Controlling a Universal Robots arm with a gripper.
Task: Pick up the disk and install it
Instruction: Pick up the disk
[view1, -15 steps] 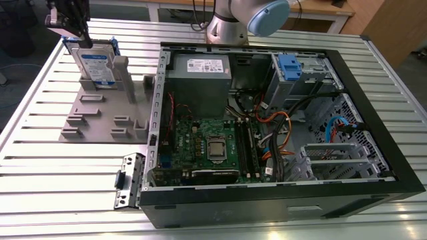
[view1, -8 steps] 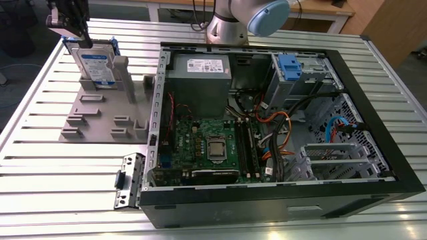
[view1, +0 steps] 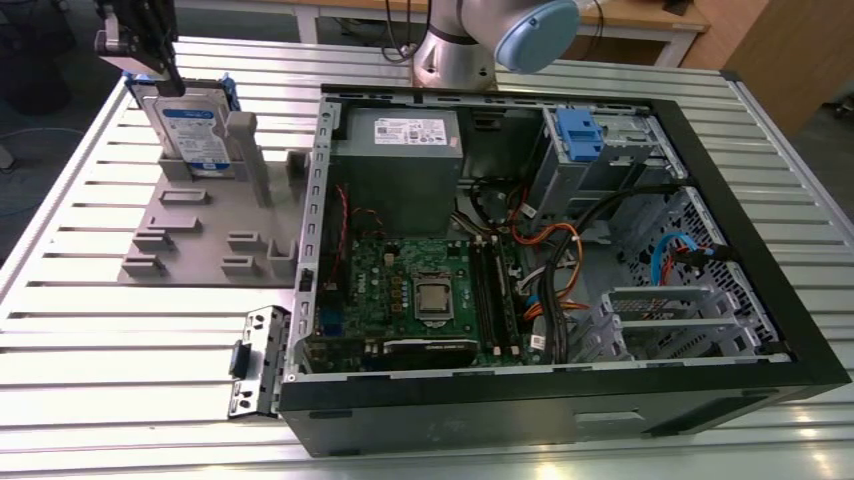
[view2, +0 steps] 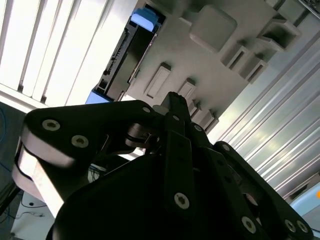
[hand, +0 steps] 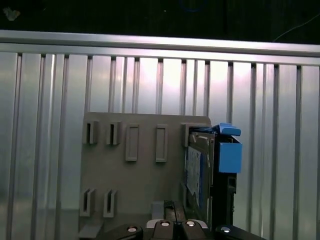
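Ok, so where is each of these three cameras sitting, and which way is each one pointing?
Exterior view: off the arm, high above the slatted table, looking down on the open computer case and grey holder; the arm and pincer show.
First wrist view: rides on the arm, faces the holder and the upright disk; the pincer shows.
Second wrist view: rides on the arm, looks past the black pincer at the holder and disk.
Shared: all three show the disk standing in the holder.

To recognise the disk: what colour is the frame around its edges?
Bright blue; the frame of the disk shows best in the first wrist view.
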